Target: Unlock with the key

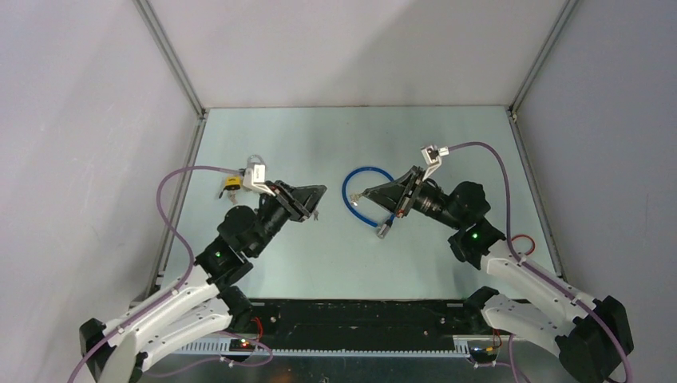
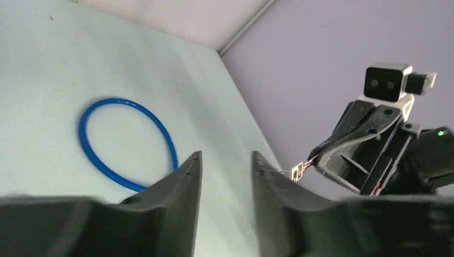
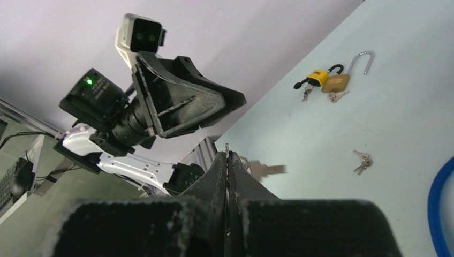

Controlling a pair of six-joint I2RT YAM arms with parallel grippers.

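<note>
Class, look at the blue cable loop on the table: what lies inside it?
Inside the blue cable loop the left wrist view shows only bare table. Its near end is hidden behind the left gripper. From above, the right gripper, shut on the key, covers part inside.

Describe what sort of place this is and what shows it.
Probably a robotics test cell: wall panels on a metal frame enclose the table, with two robot arms and padlocks.

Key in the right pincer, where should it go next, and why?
Probably into the left pincer: the right pincer is shut on the key, and the left pincer is open and empty. Which lock it fits, I cannot tell.
</note>
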